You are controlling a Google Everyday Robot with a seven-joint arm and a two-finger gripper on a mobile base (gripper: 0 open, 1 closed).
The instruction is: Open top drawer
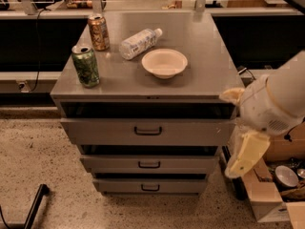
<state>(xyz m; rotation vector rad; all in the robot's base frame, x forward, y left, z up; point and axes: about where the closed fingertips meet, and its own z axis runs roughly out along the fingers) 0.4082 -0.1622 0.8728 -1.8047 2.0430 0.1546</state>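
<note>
The top drawer is the widest grey drawer, right under the cabinet top, with a small dark bar handle centred on its front. A dark gap shows above its front. Two narrower grey drawers sit below it. My gripper, cream-coloured on a white arm, hangs to the right of the cabinet, level with the drawers. It is apart from the handle and holds nothing that I can see.
On the cabinet top stand a green can, an orange can, a lying plastic bottle and a cream bowl. A cardboard box with clutter is on the floor at right. A black pole lies at lower left.
</note>
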